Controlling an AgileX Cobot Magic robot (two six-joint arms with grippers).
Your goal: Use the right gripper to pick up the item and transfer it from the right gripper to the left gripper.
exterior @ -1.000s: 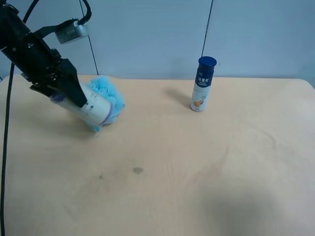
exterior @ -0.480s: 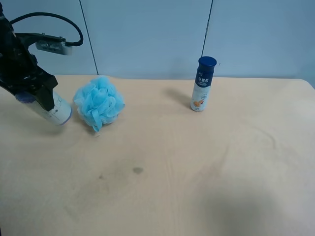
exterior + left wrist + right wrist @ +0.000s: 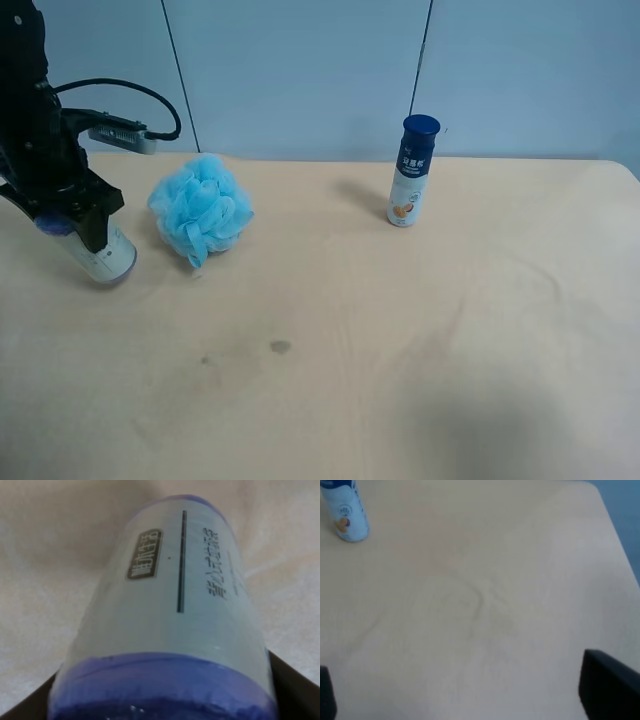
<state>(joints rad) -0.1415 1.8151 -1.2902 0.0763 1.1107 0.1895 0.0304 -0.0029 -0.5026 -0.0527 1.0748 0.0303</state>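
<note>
The item (image 3: 104,255), a stout white roll with purple ends, hangs tilted at the far left of the exterior high view, its lower end close to the table (image 3: 400,330). My left gripper (image 3: 75,222) is shut on its upper part. Whether the roll touches the table I cannot tell. In the left wrist view the item (image 3: 170,610) fills the frame, with a dark finger (image 3: 295,690) at its side. My right gripper (image 3: 470,700) is open over bare table, nothing between its fingers (image 3: 610,690). It is out of the exterior high view.
A fluffy light-blue bath pouf (image 3: 200,207) lies just right of the held roll. A slim white bottle with a dark blue cap (image 3: 412,172) stands at the back centre, also visible as the bottle (image 3: 345,510) in the right wrist view. The table's right edge (image 3: 615,545) shows there.
My left arm has carried the roll leftwards and down, from in front of the pouf to a spot beside it. The roll now hangs steeper. The pouf and bottle stayed put.
</note>
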